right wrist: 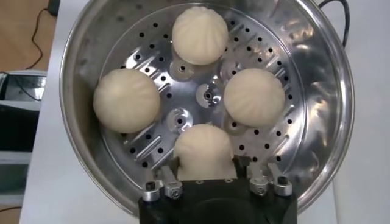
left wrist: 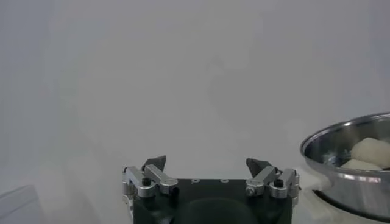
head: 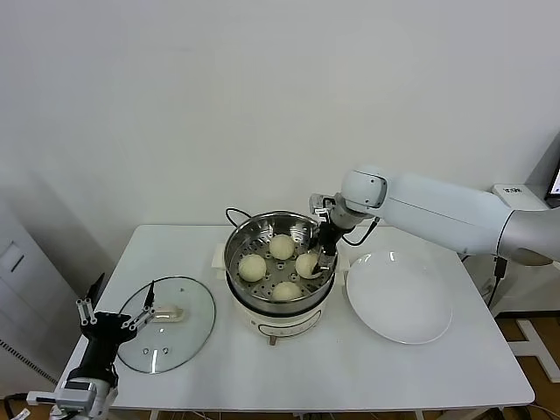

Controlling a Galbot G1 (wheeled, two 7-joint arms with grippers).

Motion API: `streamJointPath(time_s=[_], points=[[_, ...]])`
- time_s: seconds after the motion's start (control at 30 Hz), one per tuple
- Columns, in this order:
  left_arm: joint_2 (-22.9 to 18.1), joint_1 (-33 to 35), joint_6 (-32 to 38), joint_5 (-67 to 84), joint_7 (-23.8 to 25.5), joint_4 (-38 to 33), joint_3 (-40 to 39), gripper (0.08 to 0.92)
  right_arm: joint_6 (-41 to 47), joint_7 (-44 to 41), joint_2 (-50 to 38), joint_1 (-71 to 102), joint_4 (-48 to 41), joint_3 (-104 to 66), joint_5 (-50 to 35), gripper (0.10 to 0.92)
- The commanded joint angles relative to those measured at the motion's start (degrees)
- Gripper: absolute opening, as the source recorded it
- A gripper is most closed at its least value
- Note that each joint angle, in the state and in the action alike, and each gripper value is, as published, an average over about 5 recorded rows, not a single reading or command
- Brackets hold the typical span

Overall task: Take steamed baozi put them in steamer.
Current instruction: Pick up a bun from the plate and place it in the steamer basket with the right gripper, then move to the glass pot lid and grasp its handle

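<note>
The right gripper is reaching into the steamer from its right side, fingers spread apart around the nearest baozi without pinching it. All four steamed baozi are resting on the perforated floor of the steel basket, spaced apart in a ring. The steamer is standing at the middle of the table. A white plate is lying just beside it toward the right edge, and a glass lid is lying toward the left edge. The left gripper is hovering at the front left corner, over the lid's rim, fingers wide and holding nothing.
</note>
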State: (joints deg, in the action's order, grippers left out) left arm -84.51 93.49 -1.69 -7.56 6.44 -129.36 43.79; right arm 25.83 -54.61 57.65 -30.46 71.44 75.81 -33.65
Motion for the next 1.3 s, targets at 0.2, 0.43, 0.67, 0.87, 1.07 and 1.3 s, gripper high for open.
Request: streamJointPath(time_s=[0.2, 0.43, 0.67, 0.87, 1.07, 1.3], points=[[0.4, 0.2, -0.1, 0.1, 0.0, -0.6, -0.1, 0.823, -3.1, 6.1, -3.3, 1.4, -3.1, -13.9, -17.7, 0.820], [1.3, 0.1, -0.2, 0.1, 0.0, -0.4, -0.3, 0.823, -17.0, 40.8, -8.0, 19.2, -1.9, -34.2, -31.4, 0.823], [2.3, -0.5, -0.2, 0.0, -0.1, 0.2, -0.7, 0.823, -26.6, 62.6, -12.2, 43.1, 0.4, -61.4, -31.5, 0.823], [1.5, 0.2, 0.1, -0.8, -0.1, -0.4, -0.5, 0.823, -30.3, 65.5, -14.0, 64.8, 9.0, -78.5, -26.7, 0.823], [2.0, -0.2, 0.2, -2.2, -0.2, 0.2, -0.6, 0.823, -28.9, 64.5, -10.0, 90.4, 23.0, -97.1, -19.8, 0.823], [1.7, -0.9, 2.4, -5.7, -0.1, 3.3, -0.1, 0.823, -29.2, 58.1, -0.7, 115.7, 36.3, -113.5, -11.5, 0.823]])
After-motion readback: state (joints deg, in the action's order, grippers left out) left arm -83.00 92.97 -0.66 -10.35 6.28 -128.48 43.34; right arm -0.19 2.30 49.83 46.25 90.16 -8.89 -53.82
